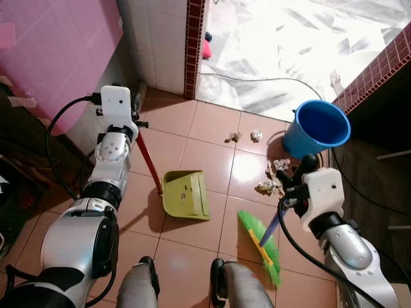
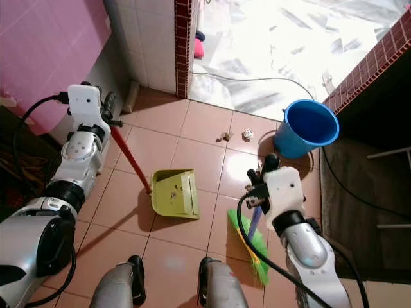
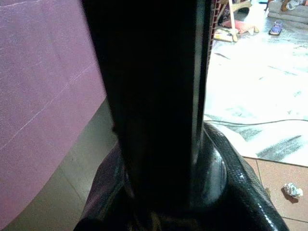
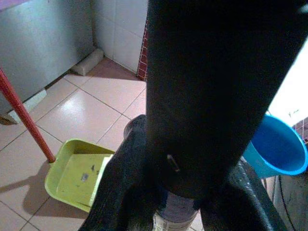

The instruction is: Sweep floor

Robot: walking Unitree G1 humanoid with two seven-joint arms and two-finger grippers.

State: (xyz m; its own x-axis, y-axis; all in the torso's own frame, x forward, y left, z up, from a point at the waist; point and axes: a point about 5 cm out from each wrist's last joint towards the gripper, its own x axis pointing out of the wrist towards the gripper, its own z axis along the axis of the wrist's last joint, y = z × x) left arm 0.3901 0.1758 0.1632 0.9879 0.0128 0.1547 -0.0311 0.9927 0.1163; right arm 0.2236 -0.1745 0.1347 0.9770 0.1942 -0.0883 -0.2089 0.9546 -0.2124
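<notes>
On the tiled floor [image 1: 205, 154] just ahead of the robot's feet, the green broom [image 1: 262, 245] lies with its bristles down, its blue-purple handle rising to the right gripper [image 1: 287, 197], whose fingers are closed around it. Just to the left sits the yellow-green dustpan [image 1: 186, 194], flat on the tiles with its open mouth facing the broom. Its red handle [image 1: 148, 163] slants up to the left gripper [image 1: 137, 122], which is closed on the top end. Beyond the broom, crumpled paper scraps [image 1: 272, 183] lie in a small heap, with two more bits [image 1: 255, 135] farther on, near the step. A blue bucket [image 1: 318, 127] stands just past the heap, by the red-tiled ledge [image 1: 376, 70] at the floor's right edge. A dark cable [image 1: 270, 79] runs across the bright marbled floor beyond. A pink cloth [image 1: 58, 51] hangs at the left.
</notes>
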